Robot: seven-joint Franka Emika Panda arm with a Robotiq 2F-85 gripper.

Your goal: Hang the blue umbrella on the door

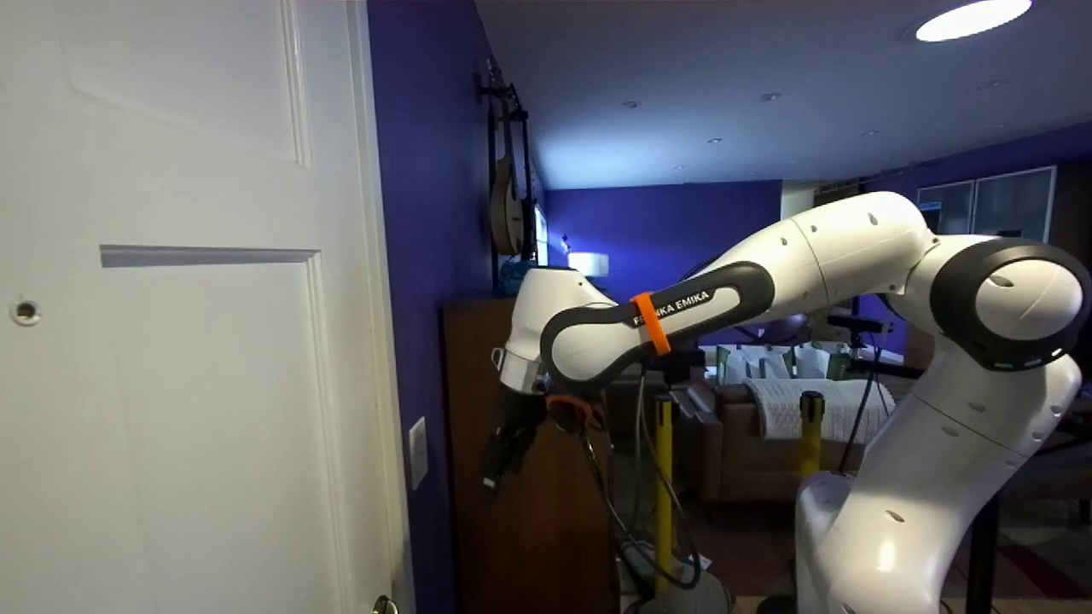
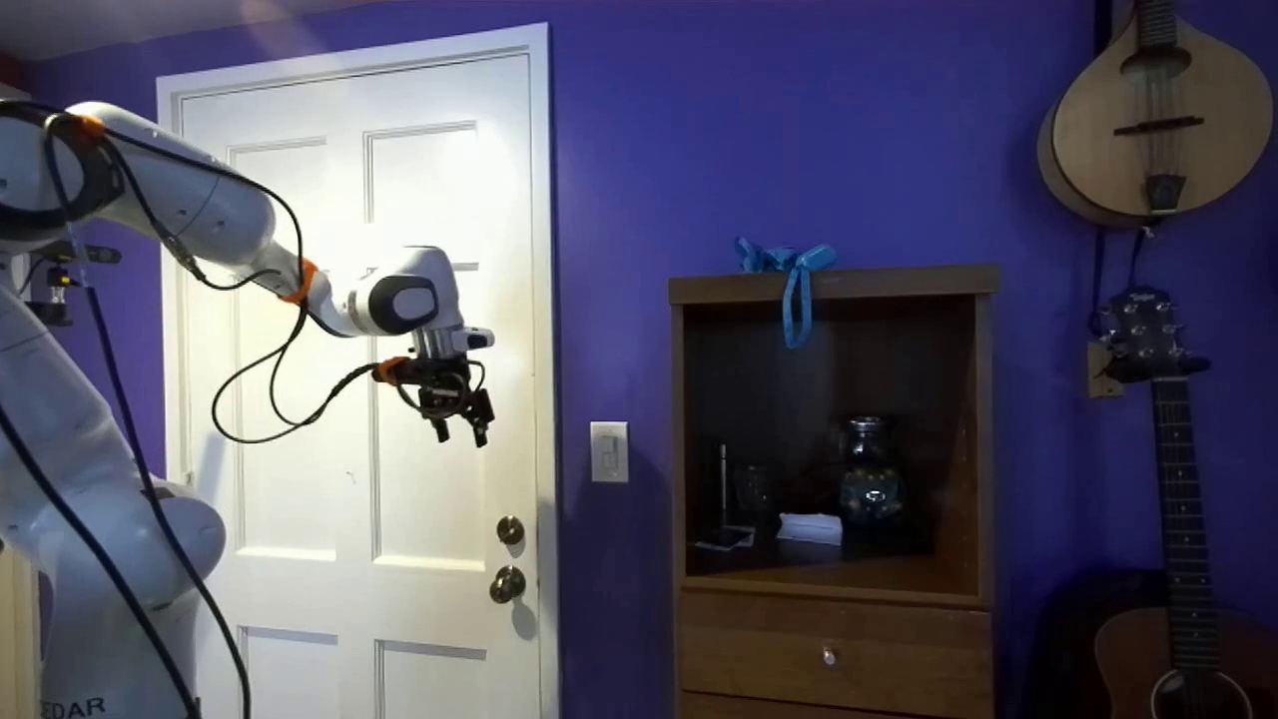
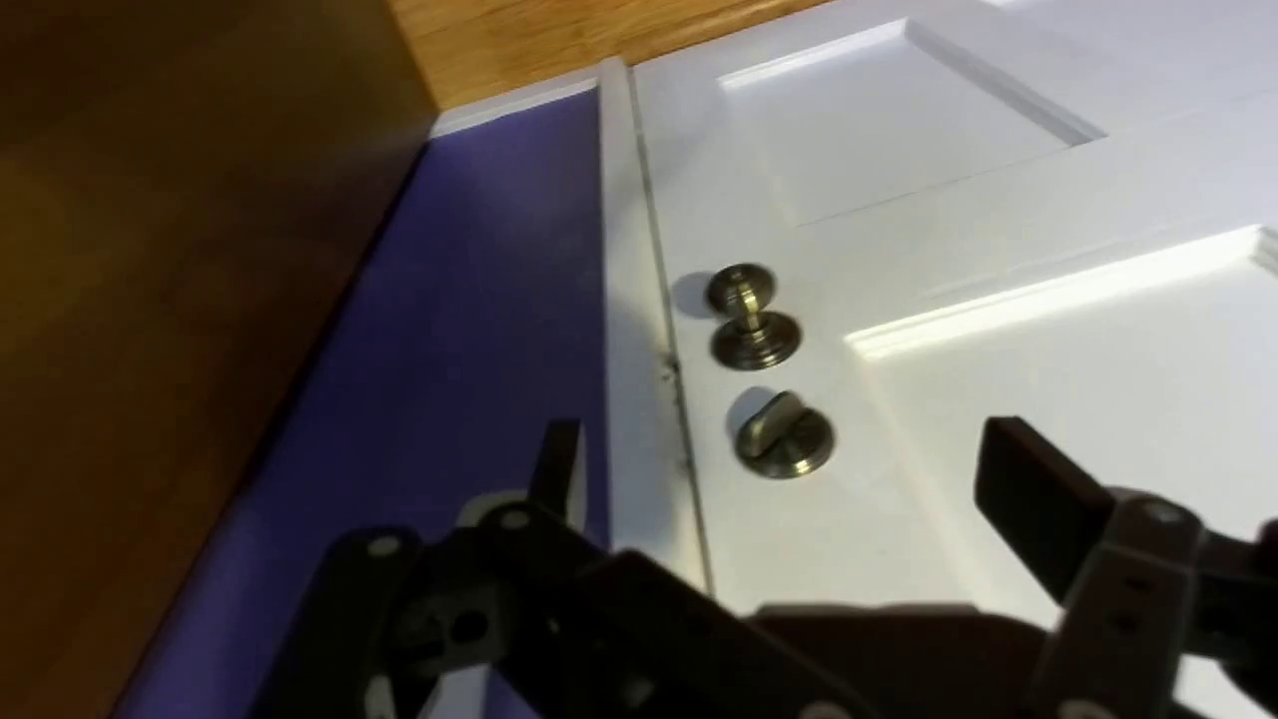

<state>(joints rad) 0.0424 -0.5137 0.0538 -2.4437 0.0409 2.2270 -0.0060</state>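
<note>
Currently, one blue umbrella [image 2: 767, 261] lies atop one brown wooden cabinet [image 2: 899, 284] in an exterior view, strap loop [image 2: 789, 312] drooping over the front edge. Left of cabinet: one white panelled door [image 2: 354, 519] with one round knob [image 3: 751, 315], one thumb-turn [image 3: 789, 439]; gripper [image 2: 462, 436] hangs before it, jaws spread wide, holding nothing. Right of cabinet: one mandolin-like instrument [image 2: 1148, 105], one acoustic guitar [image 2: 1183, 479].

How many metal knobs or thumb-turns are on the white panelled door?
2: in an exterior view, a round metal doorknob near the right edge of the door and a thumb-turn above it. The white arm may hide more.
</note>
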